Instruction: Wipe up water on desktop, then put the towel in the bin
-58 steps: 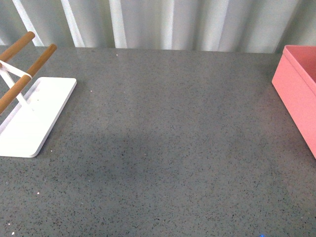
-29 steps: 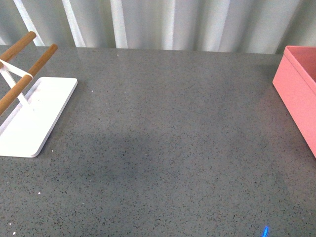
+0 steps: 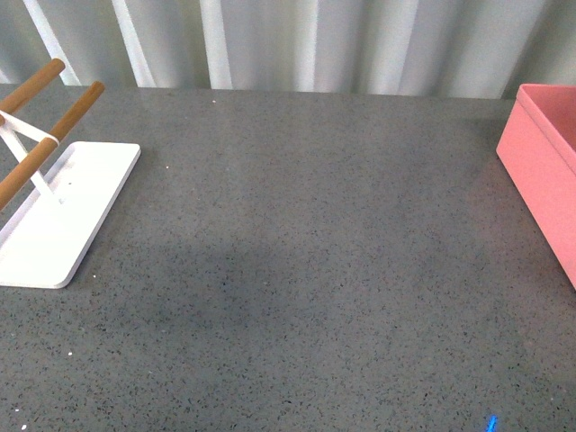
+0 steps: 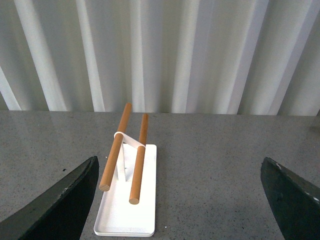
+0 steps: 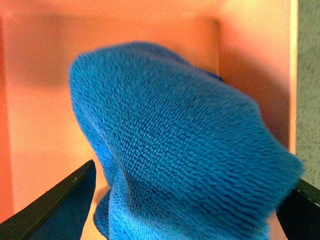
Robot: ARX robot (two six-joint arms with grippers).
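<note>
Right gripper (image 5: 185, 200) has released the fluffy bright blue microfibre towel (image 5: 175, 150) over the salmon-pink rectangular bin (image 5: 45, 100); left gripper (image 4: 180, 200) spread wide, holding nothing.

Towel (image 5: 175, 150): bright blue, fluffy microfibre, bunched, released over the bin's interior. Bin (image 3: 540, 171): salmon-pink, rectangular, straight-walled, upright at the tabletop's right edge. Tabletop (image 3: 306, 252): dark grey, speckled, flat.

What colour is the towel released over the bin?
Bright blue: the towel shows best in the right wrist view, against the salmon-pink bin.
</note>
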